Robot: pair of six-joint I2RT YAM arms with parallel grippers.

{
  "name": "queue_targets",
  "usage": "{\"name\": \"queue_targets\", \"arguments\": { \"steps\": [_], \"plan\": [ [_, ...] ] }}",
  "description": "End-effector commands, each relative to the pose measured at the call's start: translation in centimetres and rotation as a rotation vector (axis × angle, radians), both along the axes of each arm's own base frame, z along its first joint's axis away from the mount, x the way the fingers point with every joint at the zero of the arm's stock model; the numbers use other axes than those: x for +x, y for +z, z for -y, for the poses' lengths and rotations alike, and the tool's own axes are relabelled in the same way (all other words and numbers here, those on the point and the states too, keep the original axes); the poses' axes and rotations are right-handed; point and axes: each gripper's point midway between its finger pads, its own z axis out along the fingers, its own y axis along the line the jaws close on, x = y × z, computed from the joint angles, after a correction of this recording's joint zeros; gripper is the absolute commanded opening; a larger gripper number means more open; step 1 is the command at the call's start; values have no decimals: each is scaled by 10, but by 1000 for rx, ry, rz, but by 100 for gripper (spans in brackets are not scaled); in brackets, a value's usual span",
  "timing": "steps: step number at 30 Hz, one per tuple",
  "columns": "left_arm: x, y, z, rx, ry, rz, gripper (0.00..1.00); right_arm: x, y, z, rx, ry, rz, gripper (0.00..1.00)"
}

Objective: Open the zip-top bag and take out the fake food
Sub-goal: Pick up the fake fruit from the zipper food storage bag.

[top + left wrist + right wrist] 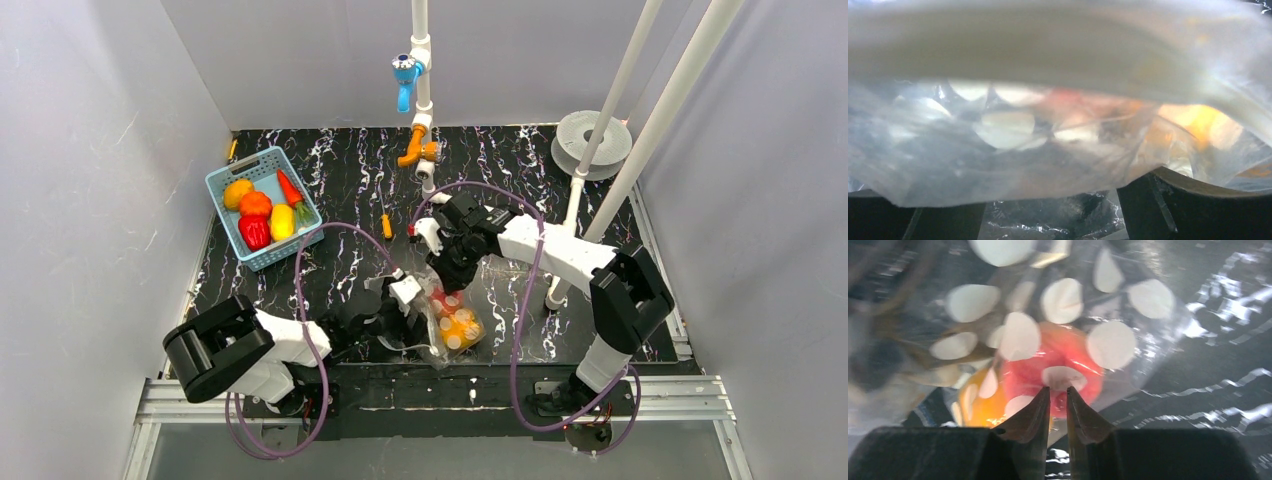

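The clear polka-dot zip-top bag [452, 318] lies near the table's front edge, between my two grippers. Fake food shows through it: a red piece [1060, 357] and a yellow-orange piece [979, 407]. My left gripper [405, 298] is at the bag's left side. In the left wrist view, bag film [1048, 125] drapes over the left gripper [1048, 212], whose jaws stand wide apart. My right gripper [447, 272] points down at the bag's top. In the right wrist view, the right gripper [1058, 390] shows a narrow gap with nothing in it, just in front of the red piece.
A light blue basket [226, 181] at the back left holds more fake food [256, 205]. A small orange-handled screwdriver [386, 225] lies mid-table. White pipes [574, 205] stand to the right, a valve assembly [420, 150] at the back, and a grey spool [592, 150] at the back right.
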Motion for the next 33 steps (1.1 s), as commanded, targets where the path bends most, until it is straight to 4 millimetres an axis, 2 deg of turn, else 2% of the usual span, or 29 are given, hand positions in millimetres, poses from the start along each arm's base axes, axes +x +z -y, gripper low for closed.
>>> {"name": "queue_targets", "arguments": {
  "steps": [1,4,6,10,14,18,27,30,33],
  "plan": [
    [5,30,7,-124,-7,118,84,45,8,26,-95,-121,207,28],
    [0,43,13,-192,-46,158,85,60,7,38,-138,-172,269,31],
    [-2,50,18,-227,-74,171,86,62,4,41,-151,-180,269,31],
    [-5,45,23,-199,-110,157,86,60,-6,42,-176,-175,239,32],
    [-1,35,20,-133,-116,190,87,44,-19,35,-168,-148,125,30],
    [2,24,19,-65,-129,194,90,27,-21,21,-120,-118,15,27],
    [4,18,27,-56,-152,197,96,-20,-6,-10,14,28,-159,25],
    [6,21,29,-72,-148,205,96,-28,-5,-15,23,53,-186,25],
    [6,31,30,-105,-142,220,96,-27,-6,-15,15,49,-185,27]
  ]
}}
